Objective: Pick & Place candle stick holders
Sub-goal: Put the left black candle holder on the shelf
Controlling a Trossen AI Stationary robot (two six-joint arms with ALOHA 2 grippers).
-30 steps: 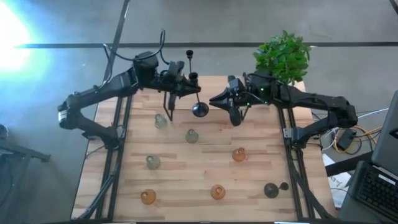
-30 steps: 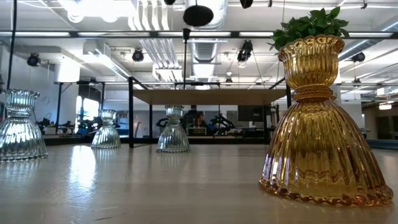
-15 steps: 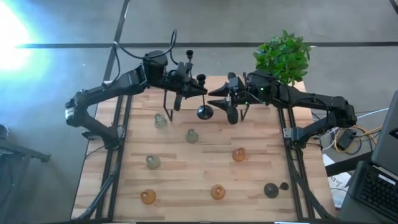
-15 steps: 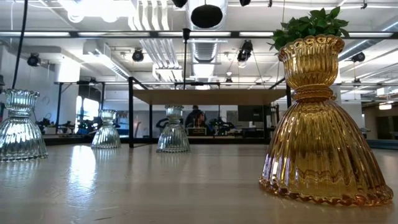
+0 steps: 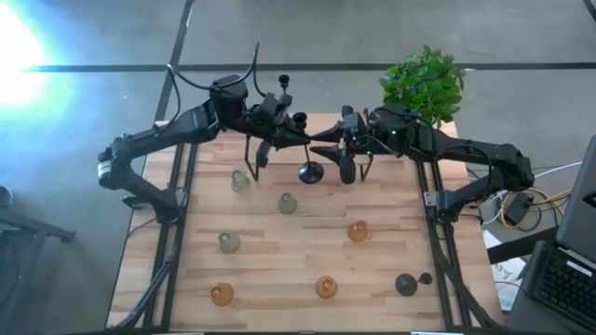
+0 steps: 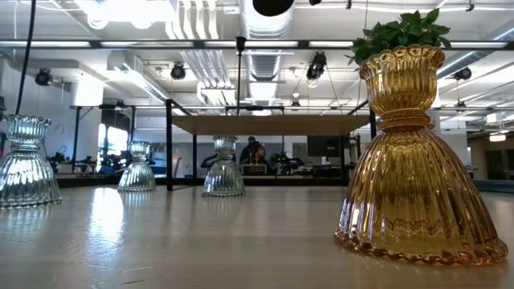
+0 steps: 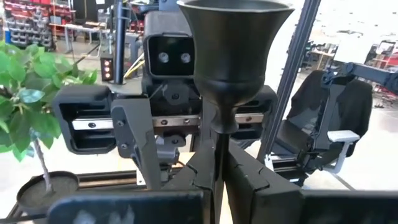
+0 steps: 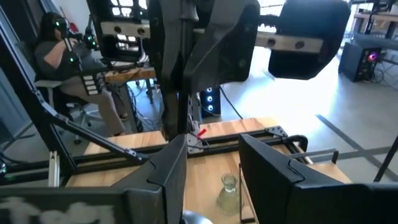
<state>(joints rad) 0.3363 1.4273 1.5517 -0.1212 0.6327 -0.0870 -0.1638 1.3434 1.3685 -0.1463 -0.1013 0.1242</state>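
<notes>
My left gripper (image 5: 296, 140) is shut on a slim black candlestick (image 5: 305, 149) above the far middle of the table. Its cup (image 7: 233, 50) is up and its domed base (image 5: 310, 172) shows at the top of the low view (image 6: 273, 5). My right gripper (image 5: 319, 147) is open and faces it from the right, close to the stem; I see no touch. A second black candlestick (image 5: 284, 86) stands at the far edge. A third (image 5: 408, 284) stands at the near right. Pale glass holders (image 5: 287, 203) and amber ones (image 5: 358, 231) stand on the table. My left gripper pinches the candlestick's thin stem (image 7: 218, 146) between its two fingers, a little below the cup. The fingers come about level from the table's left and lie across the stem. The candlestick stands roughly upright in the hold, and its base hangs clear of the table.
A leafy green plant (image 5: 424, 82) in a dark pot stands at the far right corner behind my right arm. Glass holders spread over the table's left, middle and near parts (image 5: 229, 242) (image 5: 325, 287) (image 5: 221, 294). In the low view an amber holder (image 6: 409, 152) stands close by.
My left gripper has carried the black candlestick toward the table's right edge, closer to my right gripper, and raised it a little. The candlestick stays roughly upright and clear of the table.
</notes>
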